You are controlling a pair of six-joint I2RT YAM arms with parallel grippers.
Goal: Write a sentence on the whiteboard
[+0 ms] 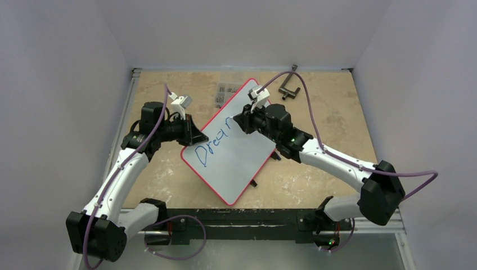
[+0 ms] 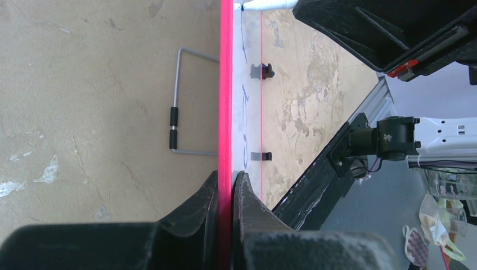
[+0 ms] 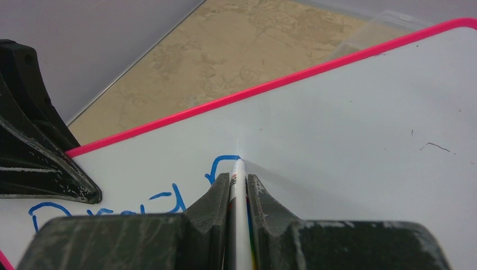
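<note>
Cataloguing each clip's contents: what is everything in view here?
whiteboard: one, white, red rim, diagonal mid-table
lettering: one line begun, blue, on the whiteboard
marker: one, white, tip on the whiteboard
clamp-like tool: one, dark, table's far right
striped item: one, grey, beyond the whiteboard
wire frame: one, metal, beside the whiteboard's rim
table: one, tan marbled, under everything
left pincer: one, black, shut on the whiteboard's rim
right pincer: one, black, shut on the marker
</note>
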